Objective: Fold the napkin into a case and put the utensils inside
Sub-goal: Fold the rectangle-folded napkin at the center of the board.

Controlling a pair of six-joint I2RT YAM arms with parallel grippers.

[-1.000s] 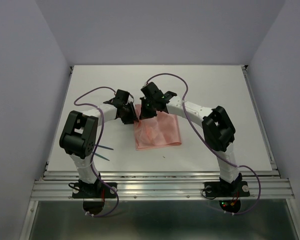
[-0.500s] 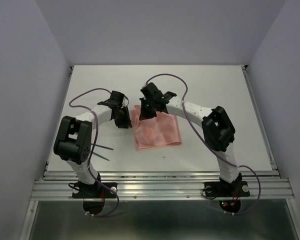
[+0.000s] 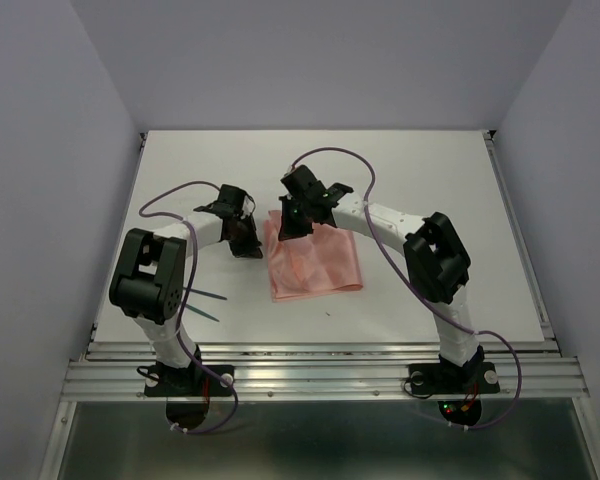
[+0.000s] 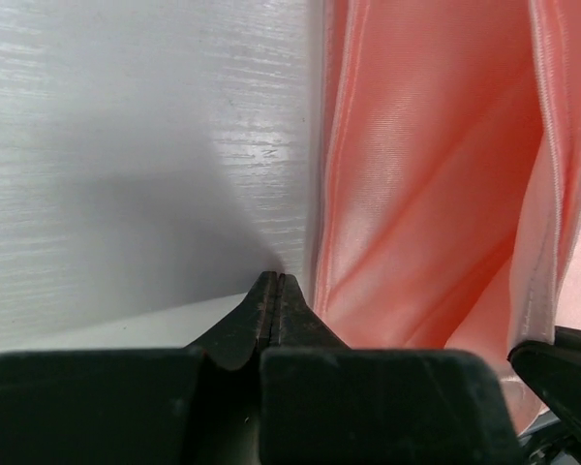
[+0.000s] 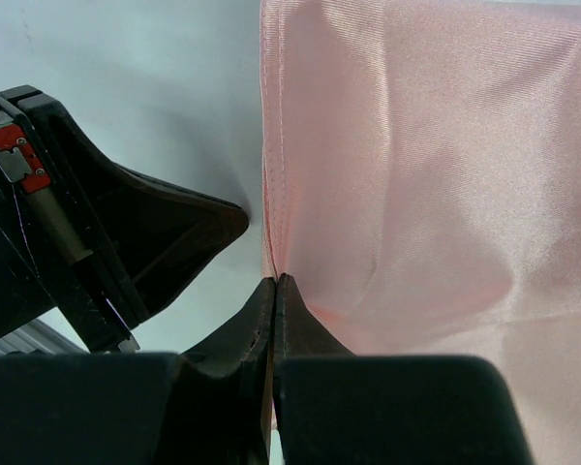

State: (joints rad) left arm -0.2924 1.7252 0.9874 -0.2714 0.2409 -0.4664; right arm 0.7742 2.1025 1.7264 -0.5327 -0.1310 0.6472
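Note:
The salmon-pink napkin (image 3: 315, 262) lies folded and creased in the middle of the white table (image 3: 430, 180). My right gripper (image 3: 288, 232) is at its far left corner, and in the right wrist view the jaws (image 5: 275, 281) are shut on the napkin's (image 5: 416, 174) hemmed edge. Just left of the cloth, my left gripper (image 3: 250, 248) has its jaws (image 4: 274, 281) shut with nothing between them, beside the napkin's (image 4: 426, 194) edge. Thin teal-green utensils (image 3: 205, 300) lie near the left arm, partly hidden by it.
Purple cables (image 3: 170, 192) loop over both arms. The metal rail (image 3: 320, 375) runs along the near table edge. Grey walls enclose the table on three sides.
My left gripper has shut and drawn slightly left, off the napkin's corner. The left arm's elbow swung left. The right gripper and the napkin have held still.

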